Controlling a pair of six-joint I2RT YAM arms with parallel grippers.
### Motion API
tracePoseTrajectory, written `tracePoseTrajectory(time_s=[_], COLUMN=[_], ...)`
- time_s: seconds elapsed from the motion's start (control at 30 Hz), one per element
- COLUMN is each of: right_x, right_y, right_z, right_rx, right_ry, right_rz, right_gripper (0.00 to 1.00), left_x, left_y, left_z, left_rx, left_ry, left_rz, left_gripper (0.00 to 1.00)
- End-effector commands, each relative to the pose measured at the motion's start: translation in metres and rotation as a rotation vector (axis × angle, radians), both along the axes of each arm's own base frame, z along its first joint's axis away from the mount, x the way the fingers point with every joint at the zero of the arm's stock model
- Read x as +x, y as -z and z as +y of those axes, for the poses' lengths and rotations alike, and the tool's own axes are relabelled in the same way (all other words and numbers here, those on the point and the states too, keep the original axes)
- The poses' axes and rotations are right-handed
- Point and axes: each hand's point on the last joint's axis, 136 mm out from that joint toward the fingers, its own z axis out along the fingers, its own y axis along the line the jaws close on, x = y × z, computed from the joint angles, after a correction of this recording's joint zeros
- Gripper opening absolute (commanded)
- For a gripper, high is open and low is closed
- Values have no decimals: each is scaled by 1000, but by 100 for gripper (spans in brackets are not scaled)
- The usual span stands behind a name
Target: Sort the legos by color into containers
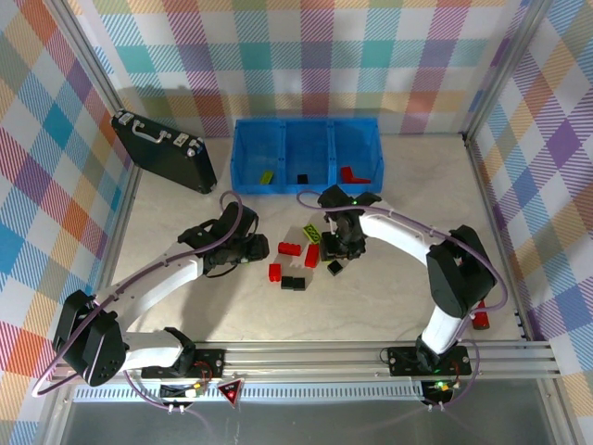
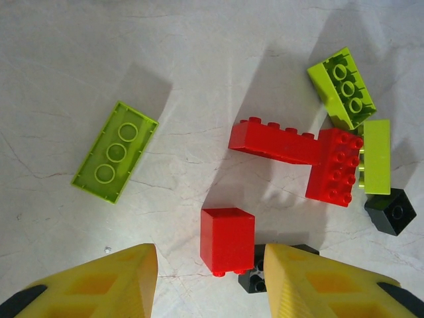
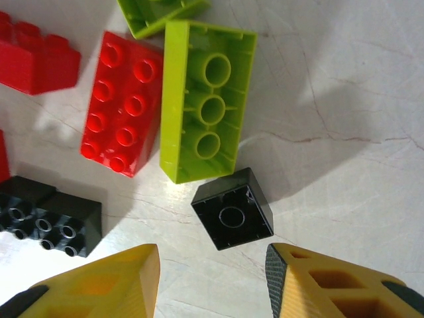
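Overhead and wrist views of the sorting scene, read from left to right. A black briefcase [image 1: 165,151] lies at the far left of the tabletop [image 1: 408,176], well apart from the work and seemingly no part of it. The left gripper [image 1: 248,248] hangs low over the left edge of the loose legos [image 1: 295,260], its jaws parted and empty. In its wrist view a red square brick [image 2: 227,240] lies just ahead of the gap, which suggests an approach lined up for that brick. An upturned lime brick [image 2: 114,150] lies apart to the left, and a long red brick [image 2: 273,141] lies close to a red studded brick [image 2: 334,166] to the right. Behind the pile stand the containers [image 1: 306,130], three adjoining blue compartments. The left one holds a lime piece [image 1: 267,177], the middle a black piece [image 1: 301,178] and the right a red piece [image 1: 352,174], so each colour's destination appears fixed. The right gripper [image 1: 338,248] hovers over the right side of the pile, jaws likewise parted with nothing between them. Its wrist view shows a small black brick [image 3: 232,207] just ahead of the gap and near a hollow-side-up lime brick [image 3: 207,99], probably the next pick. Most bricks are not yet sorted.
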Motion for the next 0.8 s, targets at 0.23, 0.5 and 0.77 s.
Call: tracePoseTrajectory(time_s=[0.23,0.5,0.77], right_x=[-12,-11,-9], right_y=[20,27,33], right_z=[-8,-8,-2], right_rx=[-143,-168,-150], right_ry=[-111,-139,-154], right_rz=[42,50,62], right_gripper=[51,53,52], left_x=[3,4,4], left_y=[1,1,1], left_z=[-4,-5,-4], left_rx=[-6,-4,-4], left_ry=[0,-4,-11], left_rz=[-2,-3,-1], left_gripper=[46,46,46])
